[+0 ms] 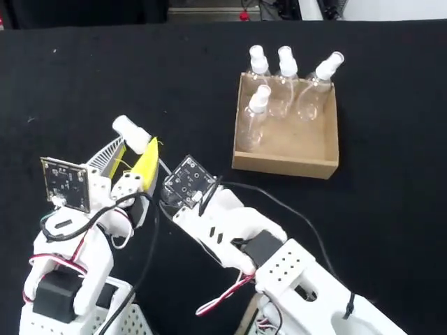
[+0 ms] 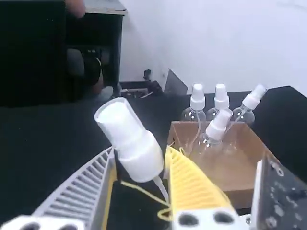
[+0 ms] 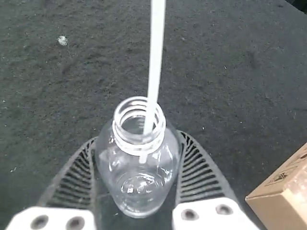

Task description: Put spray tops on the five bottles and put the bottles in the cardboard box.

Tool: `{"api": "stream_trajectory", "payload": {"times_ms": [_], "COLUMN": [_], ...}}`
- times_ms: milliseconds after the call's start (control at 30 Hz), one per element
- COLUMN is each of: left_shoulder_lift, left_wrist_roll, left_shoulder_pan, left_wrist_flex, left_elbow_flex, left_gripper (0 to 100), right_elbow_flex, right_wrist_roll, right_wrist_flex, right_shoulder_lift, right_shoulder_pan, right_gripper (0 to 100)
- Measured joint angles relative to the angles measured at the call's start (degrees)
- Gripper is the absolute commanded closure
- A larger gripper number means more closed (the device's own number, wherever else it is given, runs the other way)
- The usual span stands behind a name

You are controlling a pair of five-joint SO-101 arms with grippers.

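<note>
My left gripper (image 2: 139, 167) is shut on a white spray top (image 2: 130, 140), held tilted between the grey and yellow fingers; the spray top (image 1: 133, 132) shows left of centre in the high view. Its thin white dip tube (image 3: 154, 62) hangs down into the open neck of a clear bottle (image 3: 138, 163). My right gripper (image 3: 136, 179) is shut on that bottle, holding it upright just over the black table. The right arm's wrist (image 1: 188, 183) sits beside the left gripper (image 1: 136, 157). The cardboard box (image 1: 328, 150) holds several capped bottles (image 1: 253, 118).
The black table (image 1: 105, 77) stretches open to the left of and behind the box. The box corner (image 3: 283, 201) shows close by the right gripper. Both arm bases (image 1: 70, 279) stand at the near edge, with cables trailing between them.
</note>
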Motion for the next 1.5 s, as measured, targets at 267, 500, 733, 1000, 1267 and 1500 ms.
{"api": "stream_trajectory", "payload": {"times_ms": [267, 500, 733, 1000, 1267, 1500], "left_shoulder_lift": [-0.2, -0.3, 0.1, -0.4, -0.4, -0.5], "left_wrist_roll": [-5.5, -9.4, -9.8, -9.8, -9.8, -9.8], "left_shoulder_pan": [0.5, 5.1, 7.8, 4.1, 2.7, -2.2], "left_wrist_flex": [3.5, 6.2, 6.3, 6.3, 6.3, 6.3], "left_elbow_flex": [0.0, 0.0, 3.9, 3.9, 3.8, 3.8], "left_gripper": [97, 85, 81, 81, 81, 81], "right_elbow_flex": [0.0, 0.0, 0.0, 0.0, 0.0, 0.0], "right_wrist_roll": [0.0, 0.1, 0.1, 0.1, 0.1, 0.1], "right_wrist_flex": [0.0, 0.0, 0.0, 0.0, 0.0, 0.0], "right_shoulder_lift": [0.0, 0.0, 0.0, 0.0, 0.0, 0.0], "right_shoulder_pan": [0.0, 0.0, 0.1, 0.1, 0.1, 0.0], "right_gripper": [98.8, 98.8, 98.8, 98.8, 98.8, 98.8]}}
